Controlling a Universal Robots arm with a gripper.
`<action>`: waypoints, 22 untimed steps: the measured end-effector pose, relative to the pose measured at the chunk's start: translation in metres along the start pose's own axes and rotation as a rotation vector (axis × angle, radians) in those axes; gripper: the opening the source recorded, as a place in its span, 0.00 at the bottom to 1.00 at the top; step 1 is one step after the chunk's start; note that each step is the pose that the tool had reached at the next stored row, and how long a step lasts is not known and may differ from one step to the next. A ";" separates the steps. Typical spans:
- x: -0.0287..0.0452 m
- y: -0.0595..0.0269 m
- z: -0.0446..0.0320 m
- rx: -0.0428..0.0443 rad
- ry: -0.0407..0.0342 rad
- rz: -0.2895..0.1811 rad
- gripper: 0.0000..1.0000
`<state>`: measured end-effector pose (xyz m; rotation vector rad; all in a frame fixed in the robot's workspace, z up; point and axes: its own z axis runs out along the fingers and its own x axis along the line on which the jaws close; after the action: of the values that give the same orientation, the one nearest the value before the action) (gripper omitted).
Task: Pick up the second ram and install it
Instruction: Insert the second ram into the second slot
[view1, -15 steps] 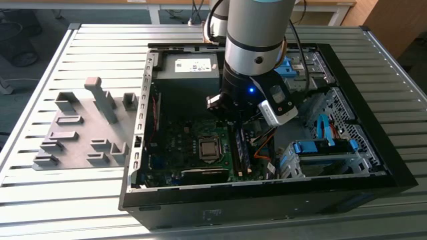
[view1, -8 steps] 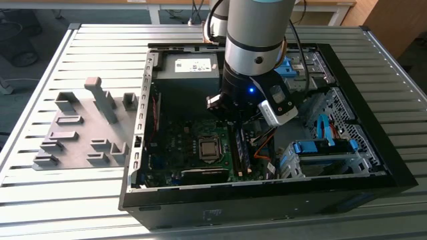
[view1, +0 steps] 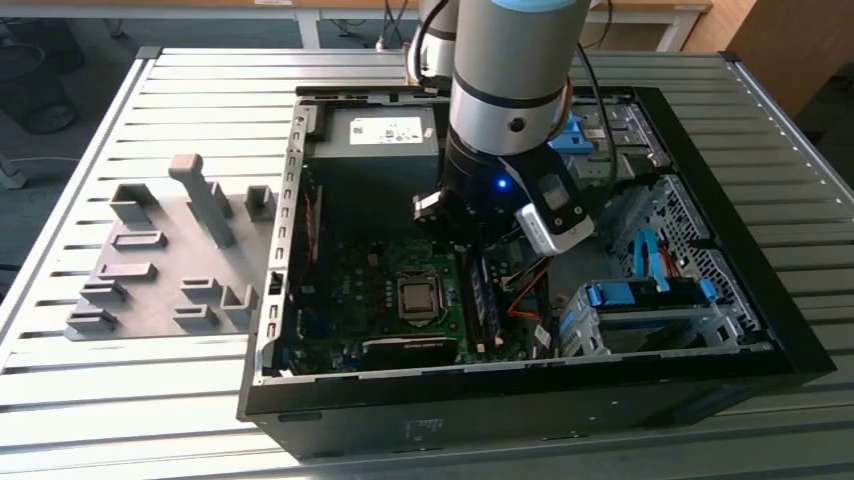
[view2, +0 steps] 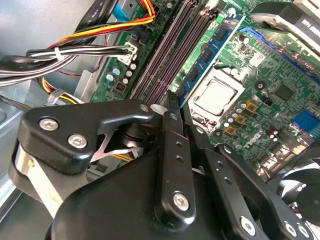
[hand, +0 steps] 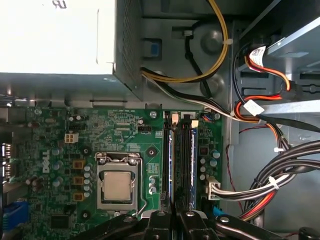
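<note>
On the exterior view's left, a grey holder tray is seen lying on the slatted table. Right of it, the open computer case is seen, with the arm reaching down inside. The gripper is held over the memory slots, fingers nearly closed with a ram stick pinched. The second ram is found held on edge between the fingertips, above the slots. Cable bundles are noted near the slots.
</note>
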<state>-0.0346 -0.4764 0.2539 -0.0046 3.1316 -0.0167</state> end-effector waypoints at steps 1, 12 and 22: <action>0.0000 0.0000 0.0018 0.0000 0.0000 0.001 0.14; -0.0001 -0.0019 0.0179 0.0002 0.0003 0.026 0.14; -0.0003 -0.0016 0.0324 0.0001 0.0003 0.027 0.14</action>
<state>-0.0340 -0.4784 0.2215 0.0378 3.1315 -0.0166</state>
